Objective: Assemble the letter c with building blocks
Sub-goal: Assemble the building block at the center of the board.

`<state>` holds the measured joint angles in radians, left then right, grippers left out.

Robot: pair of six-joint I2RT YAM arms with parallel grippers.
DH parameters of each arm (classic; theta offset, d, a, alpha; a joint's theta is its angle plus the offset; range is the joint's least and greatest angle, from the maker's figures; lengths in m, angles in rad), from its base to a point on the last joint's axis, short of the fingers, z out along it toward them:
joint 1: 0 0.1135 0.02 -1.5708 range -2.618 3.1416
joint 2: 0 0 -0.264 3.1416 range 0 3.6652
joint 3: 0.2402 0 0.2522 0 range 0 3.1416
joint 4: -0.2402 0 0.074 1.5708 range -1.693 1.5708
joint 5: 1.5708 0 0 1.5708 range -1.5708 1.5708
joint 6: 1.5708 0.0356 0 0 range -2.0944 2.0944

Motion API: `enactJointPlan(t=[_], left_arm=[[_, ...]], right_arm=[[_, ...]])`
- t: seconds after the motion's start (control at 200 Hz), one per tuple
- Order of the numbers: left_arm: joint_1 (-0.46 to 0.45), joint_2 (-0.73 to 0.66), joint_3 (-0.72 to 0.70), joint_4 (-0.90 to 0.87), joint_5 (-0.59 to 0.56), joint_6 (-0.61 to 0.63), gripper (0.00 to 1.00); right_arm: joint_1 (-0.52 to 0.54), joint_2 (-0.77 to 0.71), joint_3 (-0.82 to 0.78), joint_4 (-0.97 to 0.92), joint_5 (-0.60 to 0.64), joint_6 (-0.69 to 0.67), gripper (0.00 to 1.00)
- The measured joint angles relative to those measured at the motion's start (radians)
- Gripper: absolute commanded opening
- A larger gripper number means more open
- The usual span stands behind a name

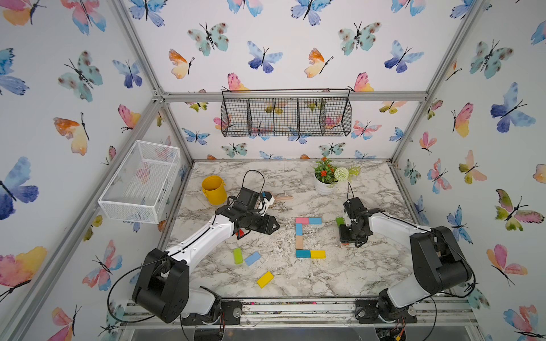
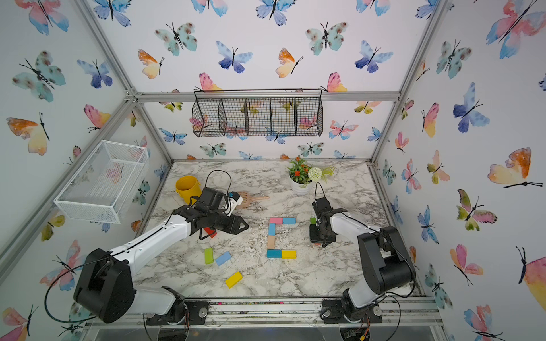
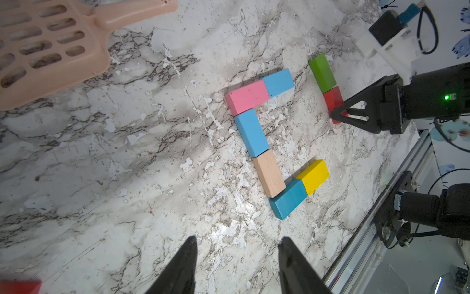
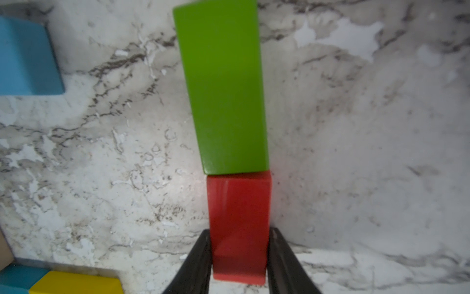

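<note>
On the marble tabletop (image 1: 354, 265) the six-block C (image 1: 299, 242) lay between the arms. The left gripper (image 3: 239, 239) hung apart and empty. The right gripper (image 4: 240, 230) clamped the red block (image 4: 239, 203) by its long sides. Lifting straight up would likely spare the green block (image 4: 223, 89) abutting it. The right wrist view showed that grip; the top views hid it.

White arm links (image 1: 206, 236), bulky black joints (image 1: 161, 285), thin black cables (image 1: 253, 170), tapered black fingers (image 3: 181, 267), small green light (image 3: 446, 97) on right wrist.
</note>
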<state>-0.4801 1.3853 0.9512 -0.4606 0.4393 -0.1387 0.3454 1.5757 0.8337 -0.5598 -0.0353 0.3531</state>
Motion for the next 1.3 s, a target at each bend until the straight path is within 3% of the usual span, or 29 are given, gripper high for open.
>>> enactJointPlan(t=[0.105, 0.475, 0.841, 1.076, 1.301], left_arm=[[0.003, 0.000, 0.000, 0.000, 0.001, 0.000, 0.52], [0.009, 0.000, 0.000, 0.002, 0.012, 0.000, 0.52], [0.017, 0.000, 0.000, 0.008, -0.006, -0.004, 0.53], [0.018, -0.019, 0.000, -0.039, -0.118, -0.071, 0.55], [0.018, -0.141, -0.015, -0.125, -0.240, -0.177, 0.56]], right_arm=[[0.000, 0.014, 0.015, -0.007, 0.000, -0.008, 0.38], [0.000, 0.021, 0.030, -0.009, -0.001, -0.026, 0.60], [-0.005, -0.136, 0.029, -0.017, -0.047, 0.010, 0.60], [-0.005, -0.219, 0.031, -0.010, -0.121, 0.040, 0.60], [-0.005, -0.243, 0.031, 0.014, -0.195, 0.045, 0.59]])
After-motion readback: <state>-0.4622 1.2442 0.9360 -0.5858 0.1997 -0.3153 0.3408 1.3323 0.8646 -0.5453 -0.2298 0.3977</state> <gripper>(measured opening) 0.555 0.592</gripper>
